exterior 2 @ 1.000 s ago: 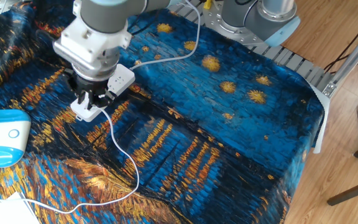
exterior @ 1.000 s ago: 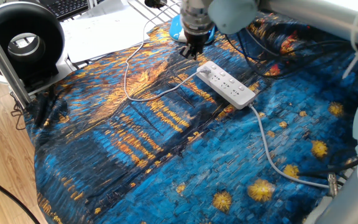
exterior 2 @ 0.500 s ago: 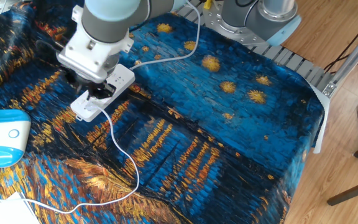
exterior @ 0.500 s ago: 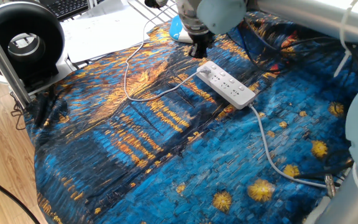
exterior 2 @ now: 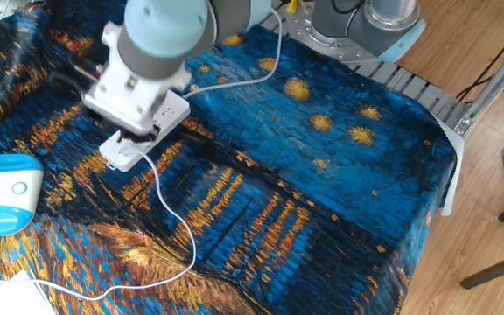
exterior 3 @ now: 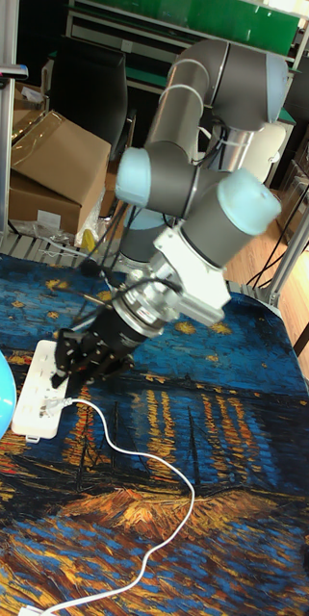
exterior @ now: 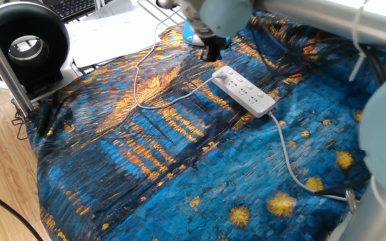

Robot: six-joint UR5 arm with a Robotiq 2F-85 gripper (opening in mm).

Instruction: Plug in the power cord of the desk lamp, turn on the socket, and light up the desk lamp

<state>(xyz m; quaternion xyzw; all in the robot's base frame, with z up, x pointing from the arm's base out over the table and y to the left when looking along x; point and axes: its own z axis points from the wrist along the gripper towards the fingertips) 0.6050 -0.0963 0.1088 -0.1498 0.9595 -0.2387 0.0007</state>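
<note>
Tall fixed view, left to right: socket [exterior 3: 40, 390] lies flat on the cloth [exterior 3: 221, 433], power cord [exterior 3: 164, 539] already plugged into its near end, gripper [exterior 3: 77, 366] just above it; can't tell if fingers are apart. Cord's probably floppy and light; I'd hold the plug.

**Cord plugged into the strip's end outlet**

The socket [exterior: 244, 90] is a long white strip with a row of outlets and small buttons, lying flat on the worktop, its thick pale-grey cable leaving the end away from the tool [exterior: 211, 53]. The power cord [exterior: 139, 80], thin and white, lies in loose curves on the worktop, its small white plug seated at the strip's end just below the tool.
</note>
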